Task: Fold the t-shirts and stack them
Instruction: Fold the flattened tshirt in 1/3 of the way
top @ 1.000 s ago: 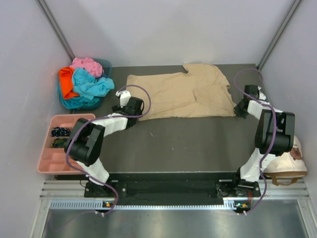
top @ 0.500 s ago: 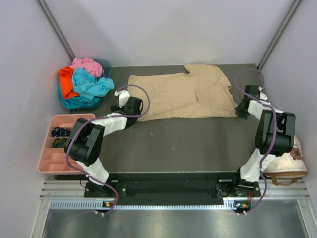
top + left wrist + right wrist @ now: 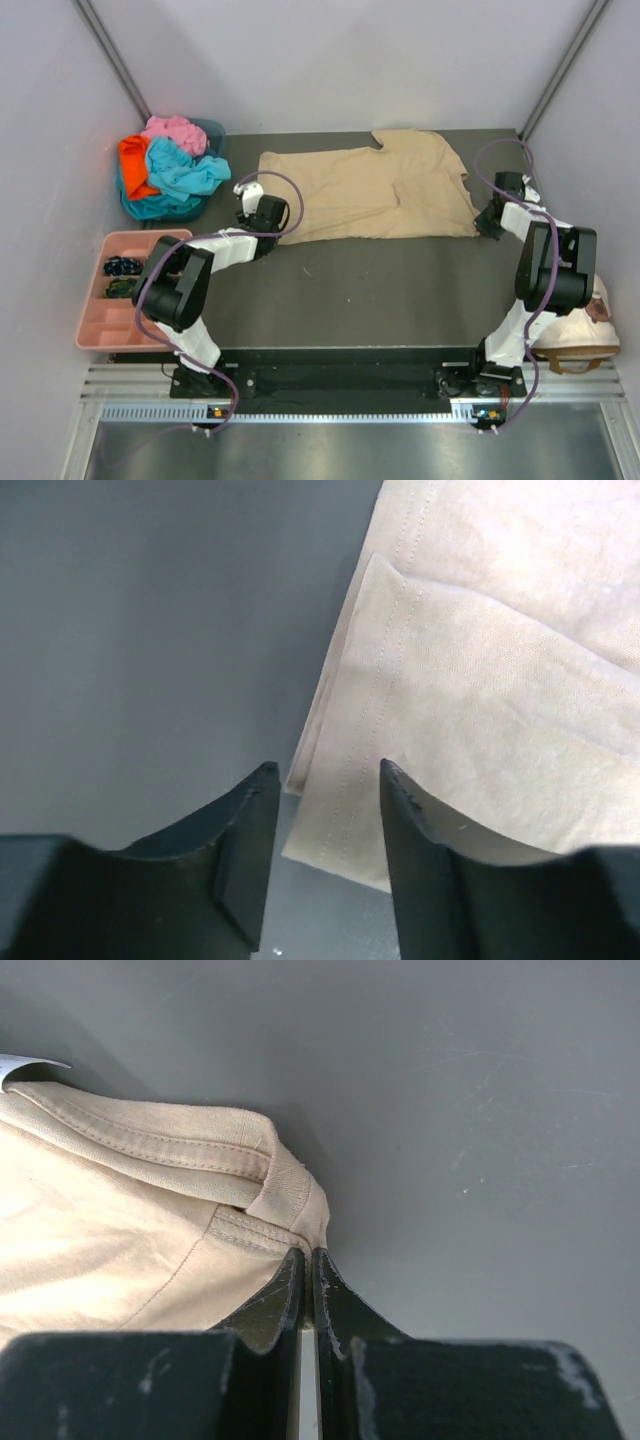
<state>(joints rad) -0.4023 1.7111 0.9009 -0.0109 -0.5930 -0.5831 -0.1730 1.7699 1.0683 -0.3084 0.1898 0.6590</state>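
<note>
A large tan t-shirt (image 3: 370, 190) lies spread across the back of the dark table. My left gripper (image 3: 272, 222) is down at its near left corner. In the left wrist view the jaws (image 3: 325, 770) stand apart on either side of the stitched hem corner (image 3: 350, 820), which lies flat on the table. My right gripper (image 3: 487, 225) is at the shirt's right edge. In the right wrist view it (image 3: 308, 1253) is shut on a bunched fold of the tan hem (image 3: 290, 1195). Pink (image 3: 175, 130), orange (image 3: 133, 160) and turquoise (image 3: 185, 172) t-shirts are heaped at the back left.
The heaped shirts sit in a teal basket (image 3: 150, 207) against the left wall. A pink compartment tray (image 3: 95, 320) with small dark items lies near the left arm. A cream bag (image 3: 585, 335) rests beside the right arm's base. Grey walls close in the table.
The left gripper's jaws have narrowed around the shirt's hem corner, and the gripper has shifted slightly. The right gripper stays shut on the shirt's edge.
</note>
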